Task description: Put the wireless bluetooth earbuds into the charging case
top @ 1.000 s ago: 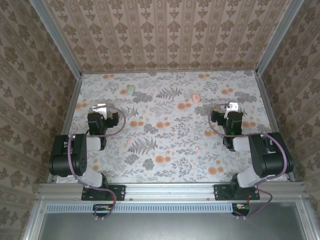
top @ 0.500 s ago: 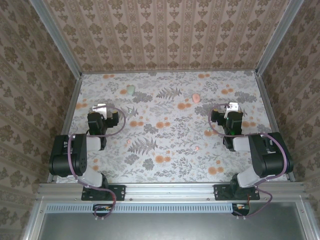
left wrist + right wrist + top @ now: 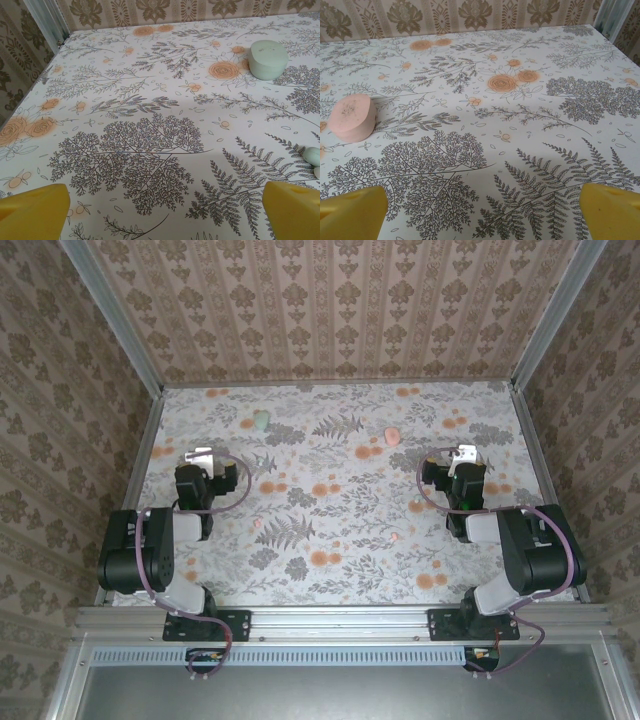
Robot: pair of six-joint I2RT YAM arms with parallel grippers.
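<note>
Wireless bluetooth earbuds (image 3: pixel 314 156) lying loose on the floral counter (image 3: pixel 150 100). One pale mint bud sits at the right edge of the left wrist view, just ahead and right of the left pincer (image 3: pixel 165 212), nearer than the mint charging case (image 3: pixel 268 59). The pink charging case (image 3: pixel 353 117) lies ahead-left of the right pincer (image 3: pixel 482 212). Both pincers are spread wide, holding nothing.
</note>
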